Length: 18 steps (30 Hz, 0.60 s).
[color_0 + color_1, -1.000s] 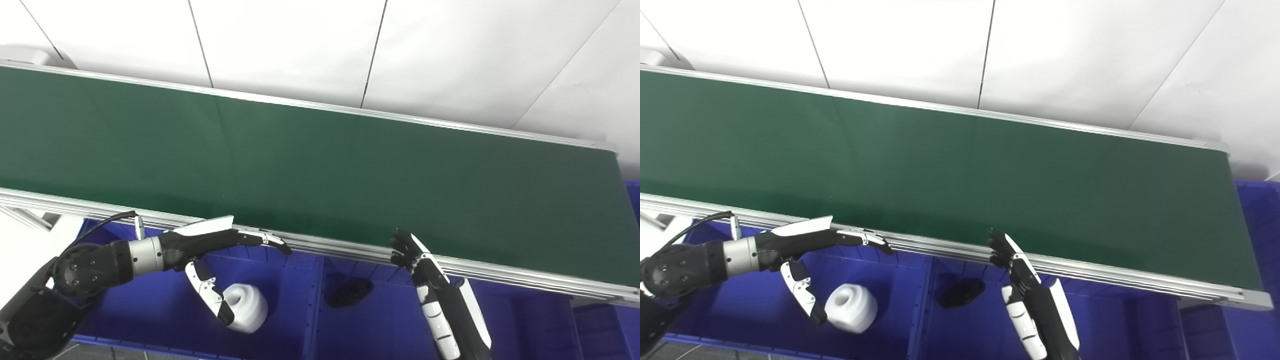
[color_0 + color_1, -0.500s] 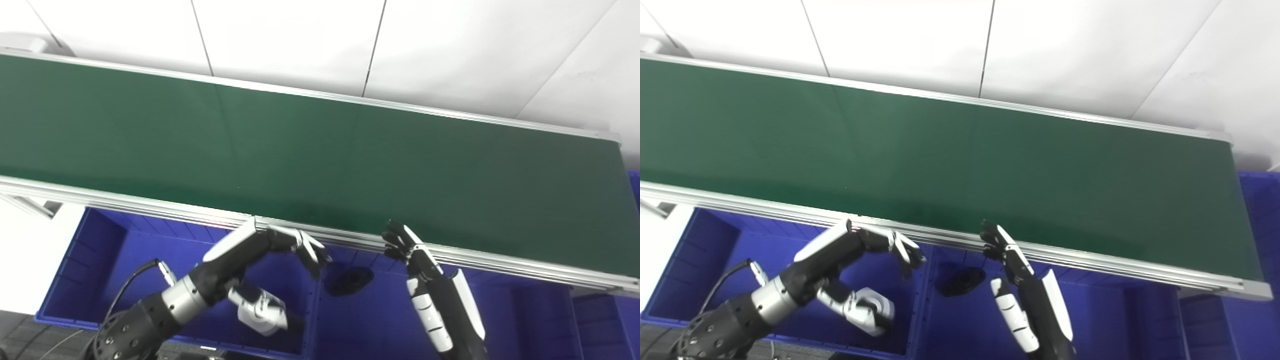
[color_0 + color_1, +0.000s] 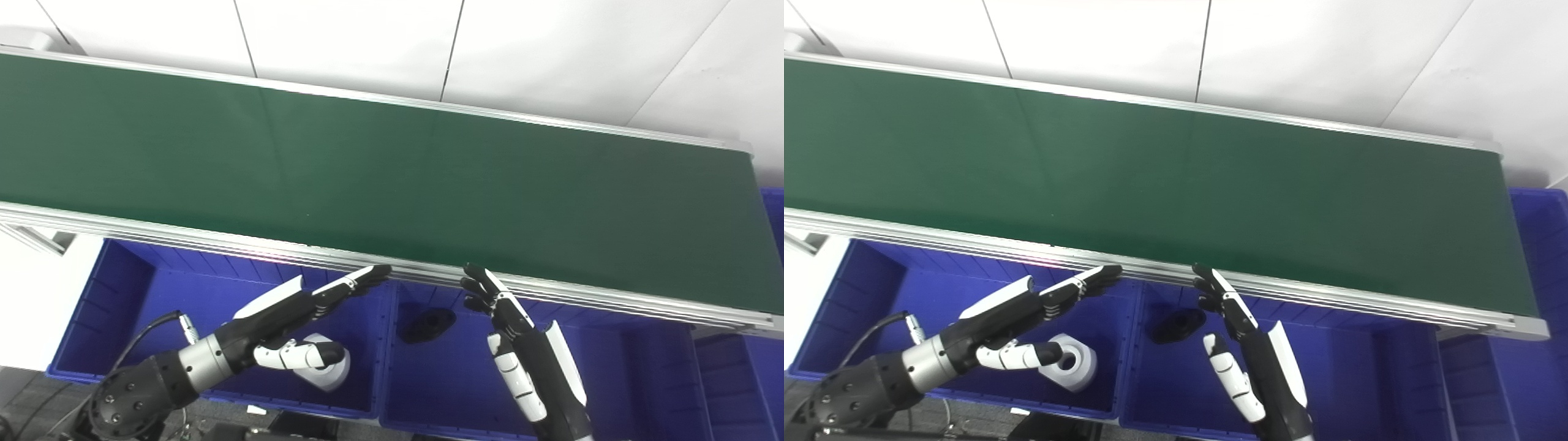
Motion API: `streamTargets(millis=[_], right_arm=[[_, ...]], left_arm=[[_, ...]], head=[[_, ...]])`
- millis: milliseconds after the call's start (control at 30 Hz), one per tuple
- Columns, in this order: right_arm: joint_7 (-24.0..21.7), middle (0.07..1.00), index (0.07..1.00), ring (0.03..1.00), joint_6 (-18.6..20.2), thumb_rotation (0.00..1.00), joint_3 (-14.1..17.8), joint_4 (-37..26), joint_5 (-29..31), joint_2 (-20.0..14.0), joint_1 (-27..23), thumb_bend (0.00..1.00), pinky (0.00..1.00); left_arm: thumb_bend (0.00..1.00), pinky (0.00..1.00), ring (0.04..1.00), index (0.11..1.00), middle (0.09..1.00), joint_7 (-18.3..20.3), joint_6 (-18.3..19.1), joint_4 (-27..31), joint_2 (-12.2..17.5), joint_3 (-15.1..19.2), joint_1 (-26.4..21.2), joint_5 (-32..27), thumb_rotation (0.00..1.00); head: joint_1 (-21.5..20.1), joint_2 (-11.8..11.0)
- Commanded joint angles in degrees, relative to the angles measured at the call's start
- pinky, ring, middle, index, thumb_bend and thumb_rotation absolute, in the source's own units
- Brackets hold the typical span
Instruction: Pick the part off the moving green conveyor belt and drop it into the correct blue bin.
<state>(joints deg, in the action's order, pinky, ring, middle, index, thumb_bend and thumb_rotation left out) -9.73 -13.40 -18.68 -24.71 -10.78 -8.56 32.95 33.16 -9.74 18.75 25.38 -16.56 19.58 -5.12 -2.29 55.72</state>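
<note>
While no writing is legible | left robot hand (image 3: pixel 288 309) released | right robot hand (image 3: pixel 508 315) released, holding nil

- Both head cams look steeply down, close over the conveyor belt (image 3: pixel 392 177) and blue bins (image 3: pixel 539 380).
- Right eye sits slightly rightward; views overlap almost entirely.

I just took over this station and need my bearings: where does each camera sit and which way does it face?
Left eye view: on the head, looking down over the long green conveyor belt and the blue plastic bins; both forearms rise from the bottom edge, with the left hand open.
Right eye view: beside it, offset slightly rightward, facing the same way; the right hand is open.
Shared: belt, bins, the white ring-shaped part, the black part, both hands.
</note>
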Motion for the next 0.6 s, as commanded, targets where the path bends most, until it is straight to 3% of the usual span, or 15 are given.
streamTargets(millis=[0,567], right_arm=[[-0.02,0.932,0.913,0.905,0.06,1.00,-0.36,-2.01,0.43,0.37,0.27,0.41,0.84],[-0.09,0.938,0.923,0.913,0.20,1.00,-0.48,-1.89,0.74,0.30,0.00,0.41,0.85]], left_arm=[[0.37,1.00,1.000,1.000,1.000,-0.36,-0.25,1.39,0.51,0.39,-0.80,-1.03,0.76],[0.37,1.00,1.000,1.000,1.000,0.16,1.17,2.11,1.67,1.19,-2.49,-1.09,0.71]], head=[[0.03,-0.07],[0.13,-0.03]])
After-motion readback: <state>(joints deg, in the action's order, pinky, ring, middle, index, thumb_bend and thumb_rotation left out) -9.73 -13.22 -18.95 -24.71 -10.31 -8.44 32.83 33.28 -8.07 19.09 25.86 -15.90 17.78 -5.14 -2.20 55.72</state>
